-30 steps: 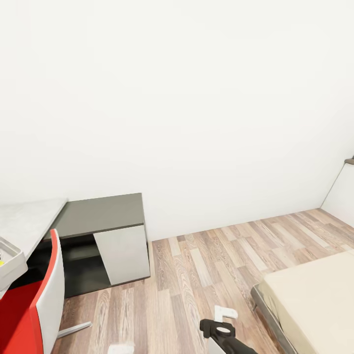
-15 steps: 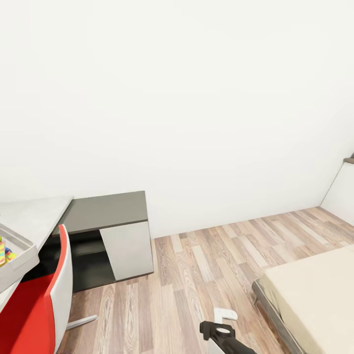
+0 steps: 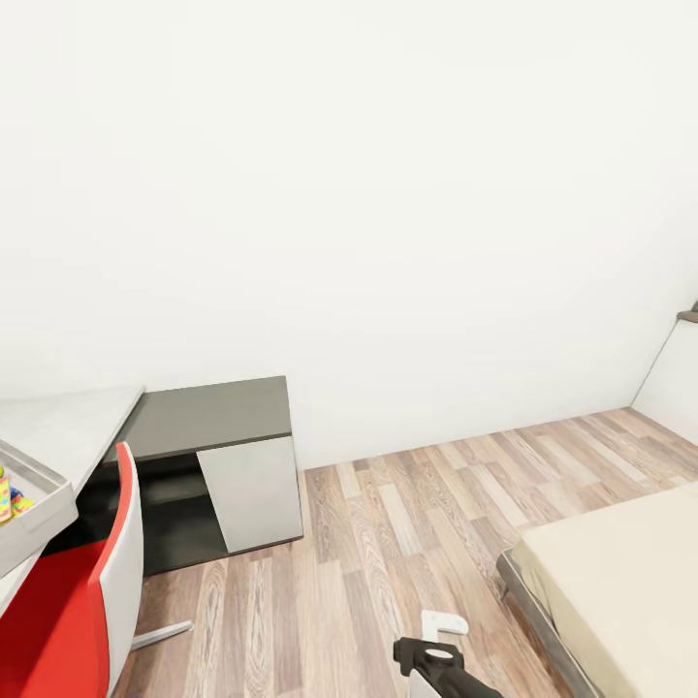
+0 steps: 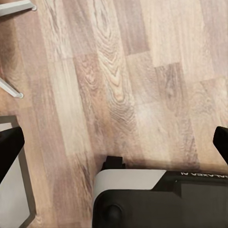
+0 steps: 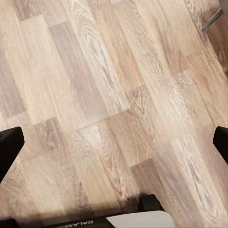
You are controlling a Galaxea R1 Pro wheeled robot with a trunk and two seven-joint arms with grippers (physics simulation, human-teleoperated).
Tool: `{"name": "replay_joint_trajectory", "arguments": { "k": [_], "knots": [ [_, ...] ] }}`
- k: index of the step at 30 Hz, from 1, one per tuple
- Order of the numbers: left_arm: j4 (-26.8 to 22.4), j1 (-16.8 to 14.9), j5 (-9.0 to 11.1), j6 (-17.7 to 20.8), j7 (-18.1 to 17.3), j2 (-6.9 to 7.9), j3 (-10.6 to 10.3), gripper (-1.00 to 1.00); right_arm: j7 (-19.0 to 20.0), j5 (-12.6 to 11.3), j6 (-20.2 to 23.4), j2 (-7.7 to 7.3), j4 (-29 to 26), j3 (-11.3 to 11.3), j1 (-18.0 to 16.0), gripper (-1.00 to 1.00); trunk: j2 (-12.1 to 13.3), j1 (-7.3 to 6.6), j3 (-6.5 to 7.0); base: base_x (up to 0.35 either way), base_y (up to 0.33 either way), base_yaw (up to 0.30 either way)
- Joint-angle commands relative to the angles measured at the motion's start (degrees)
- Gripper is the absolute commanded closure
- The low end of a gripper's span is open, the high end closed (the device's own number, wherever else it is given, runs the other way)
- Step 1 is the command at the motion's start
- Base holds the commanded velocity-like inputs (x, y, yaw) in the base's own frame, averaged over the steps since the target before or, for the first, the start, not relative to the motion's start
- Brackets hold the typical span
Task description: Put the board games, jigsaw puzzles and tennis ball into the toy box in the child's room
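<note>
The toy box (image 3: 39, 514) sits at the near left edge of the head view, a pale grey tray resting on the light desk (image 3: 68, 427); 1 corner of it shows, with a few brightly coloured pieces (image 3: 10, 496) inside against its wall. What those pieces are is too small to tell. Just in front of the toy box stands a red chair (image 3: 68, 611) with a white shell back, its metal leg (image 3: 165, 635) reaching onto the wood floor (image 3: 388, 543). Beside the desk, against the white wall (image 3: 388, 194), is a low dark cabinet (image 3: 208, 417) with 1 light door (image 3: 254, 496) and an open shelf space next to it. At the right of the head view lies the bed (image 3: 620, 582), its beige mattress bare where it shows.

In the left wrist view the left gripper (image 4: 114, 152) hangs over the floor with its fingers (image 4: 9, 152) spread wide at opposite edges, nothing between them; part of the robot's base (image 4: 156, 194) lies below. In the right wrist view the right gripper (image 5: 114, 147) is likewise spread wide over bare floorboards, its fingers (image 5: 9, 145) holding nothing. A black arm part (image 3: 431, 659) shows low in the head view.
</note>
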Motion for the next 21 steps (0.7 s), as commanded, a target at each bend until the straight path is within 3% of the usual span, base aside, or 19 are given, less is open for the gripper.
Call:
{"name": "replay_joint_trajectory", "arguments": {
  "k": [1,21],
  "knots": [
    [0.0,0.0,0.5,-0.2,0.2,-0.02,-0.5,-1.00,-0.4,-0.3,0.3,-0.02,-0.1,0.5,-0.1,-1.00,-0.1,0.03,-0.13,0.000,0.000,0.000],
    [0.0,0.0,0.5,0.0,0.2,-0.09,-0.5,-1.00,-0.4,-0.3,0.3,0.27,0.7,0.5,-0.1,-1.00,-0.1,0.03,-1.54,0.000,0.000,0.000]
  ]
}}
